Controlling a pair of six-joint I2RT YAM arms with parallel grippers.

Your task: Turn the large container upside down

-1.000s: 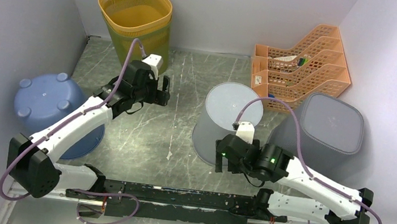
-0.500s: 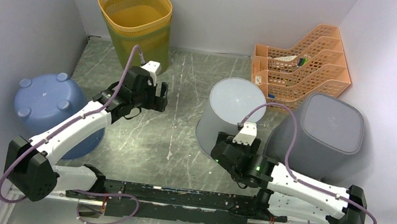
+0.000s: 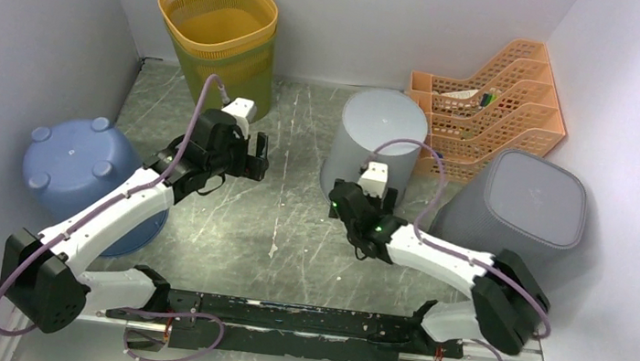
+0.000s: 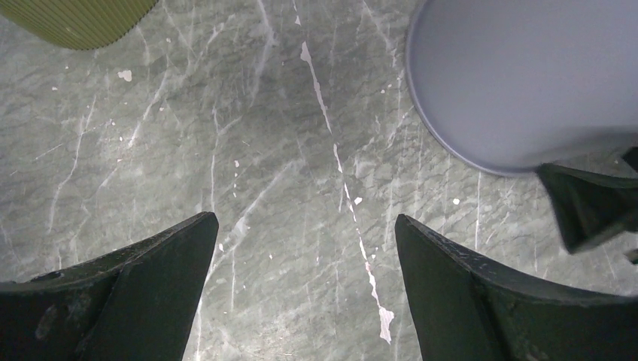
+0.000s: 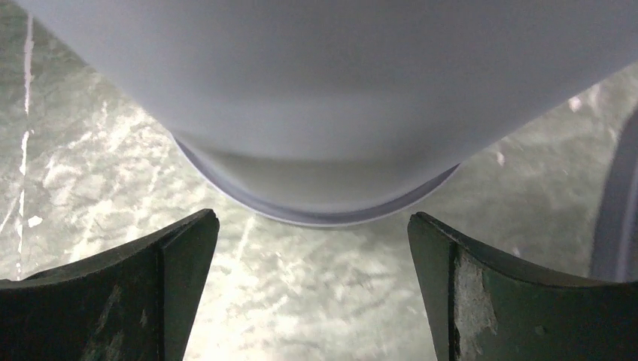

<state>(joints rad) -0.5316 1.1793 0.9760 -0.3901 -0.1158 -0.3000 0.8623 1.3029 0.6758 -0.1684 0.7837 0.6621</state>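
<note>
The large container, a light grey round bin (image 3: 375, 137), stands base up on the marbled table, right of centre. Its wall fills the top of the right wrist view (image 5: 331, 90), with the rim down on the table. My right gripper (image 3: 350, 193) is low at the bin's near side and open. Nothing is between its fingers (image 5: 312, 218), which stop just short of the rim. My left gripper (image 3: 257, 150) hangs open over bare table left of the bin. The bin shows at the upper right of the left wrist view (image 4: 519, 75), beyond the empty left gripper (image 4: 305, 222).
A yellow mesh basket (image 3: 217, 25) stands upright at the back left. A blue tub (image 3: 79, 165) lies base up at the left wall. A dark grey square bin (image 3: 530, 202), base up, and an orange file rack (image 3: 483, 99) crowd the right side.
The light grey bin was already standing base up and slid farther back. My right arm swung forward and left after it. The left gripper barely moved.
</note>
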